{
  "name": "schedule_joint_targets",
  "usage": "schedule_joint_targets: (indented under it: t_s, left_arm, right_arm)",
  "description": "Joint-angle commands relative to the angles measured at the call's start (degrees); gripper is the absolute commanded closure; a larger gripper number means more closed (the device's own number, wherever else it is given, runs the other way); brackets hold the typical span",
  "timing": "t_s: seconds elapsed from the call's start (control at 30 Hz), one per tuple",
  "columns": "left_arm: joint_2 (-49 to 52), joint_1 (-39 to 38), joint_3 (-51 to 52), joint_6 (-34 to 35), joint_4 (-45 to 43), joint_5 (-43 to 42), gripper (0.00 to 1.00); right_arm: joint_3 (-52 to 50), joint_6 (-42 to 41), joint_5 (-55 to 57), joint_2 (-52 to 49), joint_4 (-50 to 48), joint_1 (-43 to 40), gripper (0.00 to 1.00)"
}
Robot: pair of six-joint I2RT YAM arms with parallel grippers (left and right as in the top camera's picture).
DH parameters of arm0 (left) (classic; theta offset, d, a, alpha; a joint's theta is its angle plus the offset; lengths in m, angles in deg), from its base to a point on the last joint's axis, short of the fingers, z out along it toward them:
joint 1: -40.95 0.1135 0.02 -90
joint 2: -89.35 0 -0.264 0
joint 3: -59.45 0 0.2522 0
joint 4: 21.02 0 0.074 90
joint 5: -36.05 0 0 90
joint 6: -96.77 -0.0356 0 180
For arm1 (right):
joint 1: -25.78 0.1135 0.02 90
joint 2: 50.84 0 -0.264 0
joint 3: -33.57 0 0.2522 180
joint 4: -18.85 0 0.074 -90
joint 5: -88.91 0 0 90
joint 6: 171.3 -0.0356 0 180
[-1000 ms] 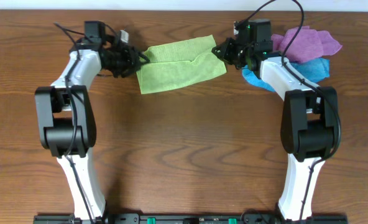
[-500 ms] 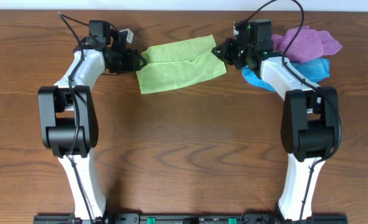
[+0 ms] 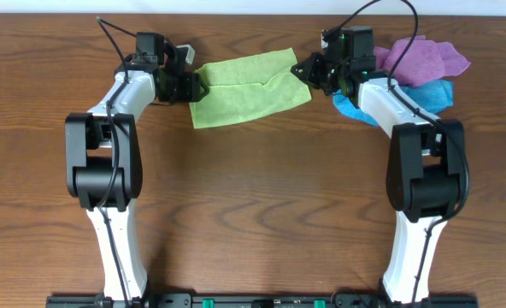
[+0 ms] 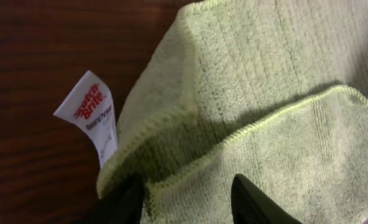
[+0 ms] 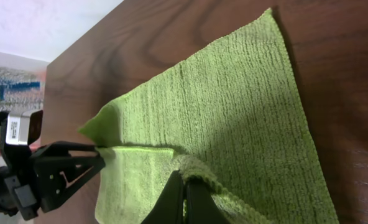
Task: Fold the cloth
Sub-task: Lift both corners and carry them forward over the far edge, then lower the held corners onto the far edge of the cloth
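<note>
at the far side of the worktop (image 3: 253, 197) the cloth (image 3: 244, 90) lies partly folded. the right claw (image 3: 302, 72) is pinched tight on its right edge, likely to hold it steady. the left claw (image 4: 187, 193) is half open around the left edge by the label (image 4: 91, 115), ready to grab.

purple cloth (image 3: 428, 56) touching blue cloth (image 3: 434, 94), wooden table (image 3: 253, 188)
</note>
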Motion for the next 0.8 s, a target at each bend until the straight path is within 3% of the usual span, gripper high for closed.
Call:
schedule_joint_targets:
  t_s: [0.0, 0.1, 0.4, 0.67, 0.77]
  left_arm:
    - [1.9, 0.0, -1.1, 1.5, -0.8, 1.0, 0.53]
    - [1.9, 0.0, -1.1, 2.0, -0.9, 0.9, 0.55]
    - [1.9, 0.0, -1.1, 3.2, -0.6, -1.7, 0.79]
    - [1.9, 1.2, -1.9, 6.0, -0.5, -4.3, 0.79]
    - [1.9, 1.6, -1.9, 6.0, -0.5, -5.0, 0.91]
  right_arm:
    - [1.3, 0.7, -1.2, 0.2, 0.1, -0.6, 0.98]
    - [1.3, 0.7, -1.3, 0.2, 0.1, -0.6, 0.98]
    - [1.3, 0.7, -1.3, 0.2, 0.1, -0.6, 0.98]
    - [1.3, 0.7, -1.3, 0.2, 0.1, -0.6, 0.98]
    - [1.3, 0.7, -1.3, 0.2, 0.1, -0.6, 0.99]
